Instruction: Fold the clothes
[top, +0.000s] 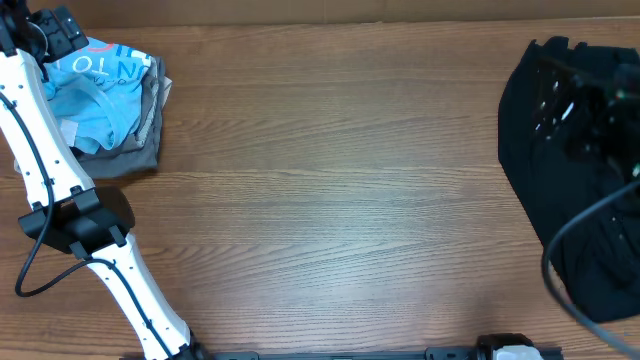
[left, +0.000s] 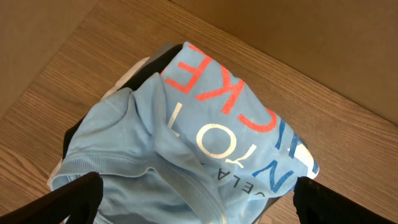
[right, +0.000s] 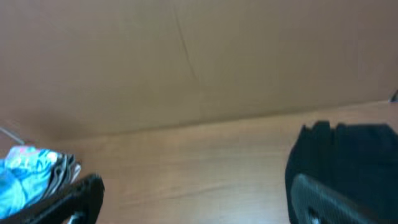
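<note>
The light blue T-shirt lies crumpled on a small pile at the table's far left corner, with white and coral-red lettering facing up. It fills the left wrist view and shows small in the right wrist view. My left gripper is open, and its fingers straddle the shirt's ribbed collar edge from well above. The fingers do not touch the cloth. My right gripper is open and empty at the far right, over a black garment.
Grey garments lie under the blue shirt. A black garment is spread at the right edge and also shows in the right wrist view. A brown cardboard wall runs behind the wooden table.
</note>
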